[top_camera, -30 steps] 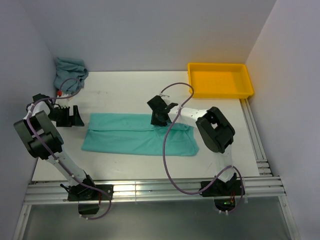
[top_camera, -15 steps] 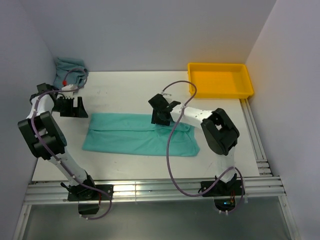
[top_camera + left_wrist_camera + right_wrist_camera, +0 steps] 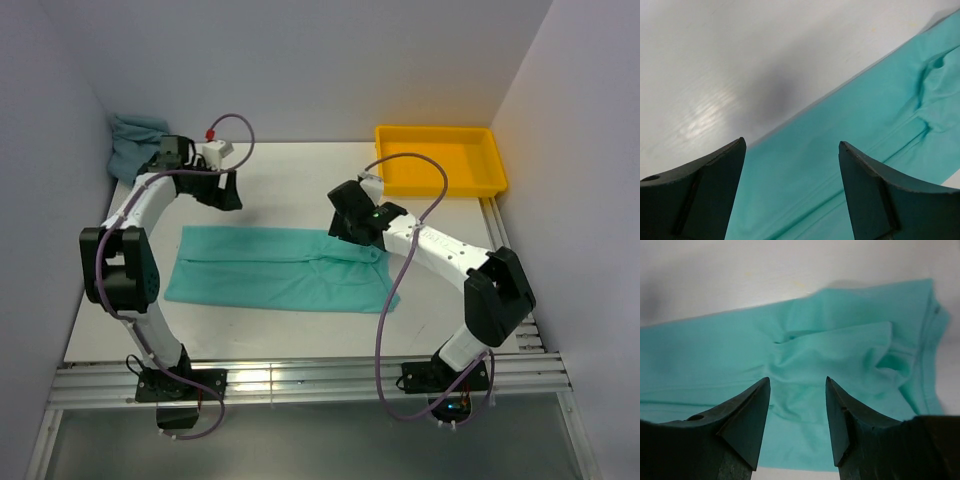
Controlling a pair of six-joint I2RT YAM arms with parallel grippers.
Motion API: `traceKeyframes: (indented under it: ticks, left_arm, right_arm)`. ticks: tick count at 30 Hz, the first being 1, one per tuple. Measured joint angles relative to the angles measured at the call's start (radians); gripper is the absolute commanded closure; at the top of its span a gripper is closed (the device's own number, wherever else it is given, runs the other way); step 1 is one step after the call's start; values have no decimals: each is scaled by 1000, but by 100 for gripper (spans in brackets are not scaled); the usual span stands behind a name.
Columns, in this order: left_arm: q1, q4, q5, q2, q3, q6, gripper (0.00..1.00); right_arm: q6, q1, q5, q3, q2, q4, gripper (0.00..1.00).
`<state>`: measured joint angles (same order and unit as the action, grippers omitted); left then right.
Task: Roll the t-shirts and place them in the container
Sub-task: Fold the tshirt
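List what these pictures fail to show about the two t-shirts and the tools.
- Top view: grey-teal t-shirt partly behind the left arm; its folds too small to read.
- Top view: right tool covers the mint t-shirt at its far edge; contact unclear.
- Left wrist: mint t-shirt cut off at right and bottom edges; left tool hides more.
- Right wrist: near hem mostly behind the right tool's fingers.

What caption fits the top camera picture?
Left gripper and right gripper, both open, at the far edge of a folded mint-turquoise fabric t-shirt.

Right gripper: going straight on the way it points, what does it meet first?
Probably the mint-turquoise t-shirt: its rumpled folds lie dead ahead of the open right gripper. How far off is unclear.
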<state>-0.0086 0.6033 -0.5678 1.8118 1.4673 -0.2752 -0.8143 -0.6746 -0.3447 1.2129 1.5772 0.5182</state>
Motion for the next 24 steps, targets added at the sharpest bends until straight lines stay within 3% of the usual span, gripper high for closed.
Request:
traceKeyframes:
  ticks: [13,24]
  left_arm:
    - [-342,-128,55,219,119,137,21]
    - [-503,-143,69,291,136,184,22]
  right_arm:
    - [-61,65,-6,-204,3,-9,47]
    - [-68,80,-6,-231,-39,-16,47]
